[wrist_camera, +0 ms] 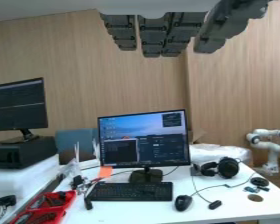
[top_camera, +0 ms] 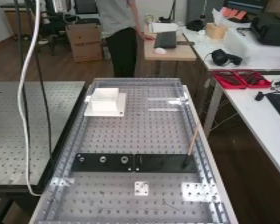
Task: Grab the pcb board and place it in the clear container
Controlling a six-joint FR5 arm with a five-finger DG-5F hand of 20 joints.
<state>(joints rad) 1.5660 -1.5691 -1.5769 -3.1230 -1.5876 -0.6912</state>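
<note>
- Nearest you, wrist view: hand [wrist_camera: 170, 32] released, fingers relaxed and extended, nothing seen in their grasp.
- High view, near part of the bench [top_camera: 111, 135]: a small white square [top_camera: 142, 188] with dark dots lies flat on the perforated top. You may have the pcb board here; cannot tell for certain.
- Beside it, toward your right, a bright, see-through-looking patch [top_camera: 196, 192]; you cannot tell whether it is the clear container or glare.
- Just beyond, two black plates [top_camera: 103, 162] lie end to end across the bench. Log three round fittings on the left one; on the right one, a thin brown stick [top_camera: 192, 142] stands tilted, its dark lower end on the plate.
- Farther along, right side: pale bars [top_camera: 163, 109] with a clear-looking area between them. You cannot tell if they are a container's edges.
- Level with them, on your left: a white block [top_camera: 105, 98] on a wider white base [top_camera: 114, 112].
- Right of the bench: a white desk [top_camera: 262, 120] with red trays [top_camera: 229, 80] and, beyond these, headphones [top_camera: 225, 57].
- Wrist view, on the desk: you see a mouse [wrist_camera: 183, 202] beside a black keyboard [wrist_camera: 132, 191]; behind, a lit monitor [wrist_camera: 144, 140] with an orange note [wrist_camera: 105, 172] near its lower corner.
- Farthest: wood-panelled wall [wrist_camera: 64, 65].
</note>
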